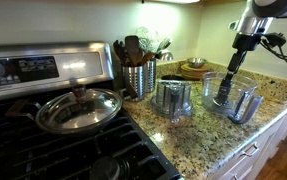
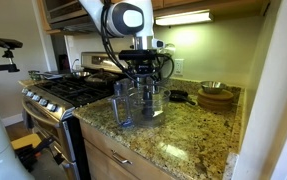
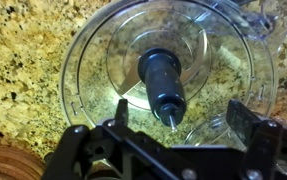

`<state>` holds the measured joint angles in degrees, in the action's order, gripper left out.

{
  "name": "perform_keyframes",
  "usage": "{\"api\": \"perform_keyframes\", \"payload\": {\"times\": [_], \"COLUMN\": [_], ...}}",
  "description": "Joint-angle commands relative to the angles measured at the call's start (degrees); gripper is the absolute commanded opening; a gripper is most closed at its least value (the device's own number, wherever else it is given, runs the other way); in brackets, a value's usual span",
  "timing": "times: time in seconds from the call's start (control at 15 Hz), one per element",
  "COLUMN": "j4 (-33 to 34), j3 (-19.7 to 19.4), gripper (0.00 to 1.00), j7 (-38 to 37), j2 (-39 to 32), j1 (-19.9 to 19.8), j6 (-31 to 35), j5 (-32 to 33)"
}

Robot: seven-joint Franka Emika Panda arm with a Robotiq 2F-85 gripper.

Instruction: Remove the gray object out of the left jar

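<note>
The left jar [image 3: 93,60] is a wide, clear, round bowl on the granite counter and fills the wrist view. It also shows in both exterior views [image 1: 217,93] [image 2: 149,100]. The gray object [image 3: 163,78], a slim dark stick with a thin metal tip, stands upright in the jar's middle. My gripper [image 3: 183,115] is open, directly above the jar. Its two fingers are on either side of the stick's top and do not touch it. In both exterior views the gripper [image 1: 233,66] [image 2: 143,78] points straight down over the jar.
A narrower clear jar with gray innards [image 1: 173,98] stands beside the wide jar. A utensil holder [image 1: 138,76], round wooden boards [image 1: 193,68] and a stove with a lidded pan [image 1: 78,108] stand nearby. The counter edge [image 2: 173,150] is close.
</note>
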<state>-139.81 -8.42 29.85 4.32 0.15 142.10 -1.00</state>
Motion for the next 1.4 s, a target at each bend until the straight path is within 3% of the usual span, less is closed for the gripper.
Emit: {"api": "perform_keyframes", "payload": {"times": [0.0,0.47,0.6,1.07,1.13,1.33], "j4": [1.21,2.5,2.74,3.26,3.26,3.01], "j3": [1.2,2.12,2.21,2.53,2.59,2.72], "gripper": [1.0,1.0,0.73,0.26,0.2,0.19], "j7": [-1.32,-2.35,-2.89,-3.78,-3.73,-3.92], "j2": [-2.74,-6.0,-6.34,-6.51,-6.38,-5.17], "j1": [-1.46,-1.91,-2.01,-2.58,-2.56,-2.51], "j6": [1.89,3.21,3.23,2.96,2.78,1.47], "j5": [1.15,2.59,3.54,4.56,4.38,4.06]}}
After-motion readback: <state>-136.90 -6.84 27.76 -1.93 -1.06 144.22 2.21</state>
